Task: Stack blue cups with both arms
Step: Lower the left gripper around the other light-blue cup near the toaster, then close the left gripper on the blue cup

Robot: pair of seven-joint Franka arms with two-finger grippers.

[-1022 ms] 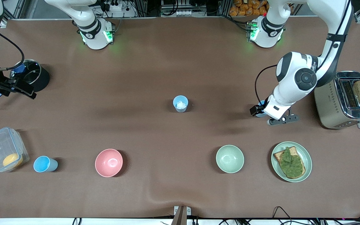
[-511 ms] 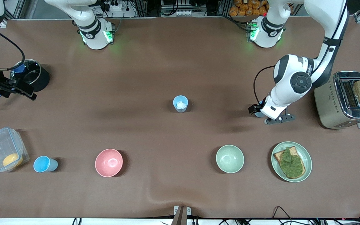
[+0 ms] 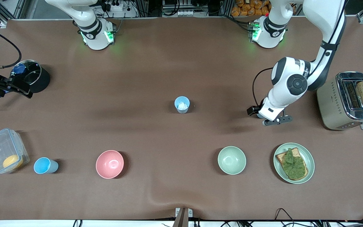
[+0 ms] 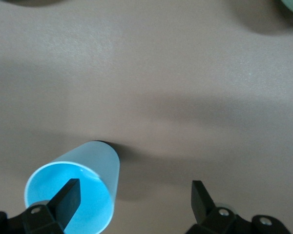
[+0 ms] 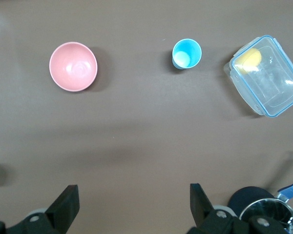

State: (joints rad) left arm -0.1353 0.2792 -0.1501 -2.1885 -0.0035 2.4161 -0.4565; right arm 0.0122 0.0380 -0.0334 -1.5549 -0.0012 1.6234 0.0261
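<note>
One blue cup [image 4: 88, 170] stands under my left gripper [image 4: 134, 190], which is open. One finger [image 4: 68, 197] hangs over the cup's mouth and the other finger is beside the cup, over bare table. In the front view the left gripper [image 3: 258, 113] hides this cup, beside the toaster. A second blue cup [image 3: 181, 104], with something white inside, stands mid-table. A third blue cup [image 3: 44, 165] stands beside the clear box; it also shows in the right wrist view [image 5: 186, 53]. My right gripper [image 3: 14, 87] is open and empty, up in the air by the black pot.
A pink bowl [image 3: 109, 164], a pale green bowl [image 3: 231, 160] and a plate with toast and greens [image 3: 307, 171] lie near the front camera. A toaster [image 3: 345, 102] holding bread stands at the left arm's end. A black pot [image 3: 33, 77] and a clear lidded box [image 3: 2, 151] are at the right arm's end.
My left gripper has shifted a little toward the middle of the table, over its cup. My right gripper has drifted slightly toward its end of the table.
</note>
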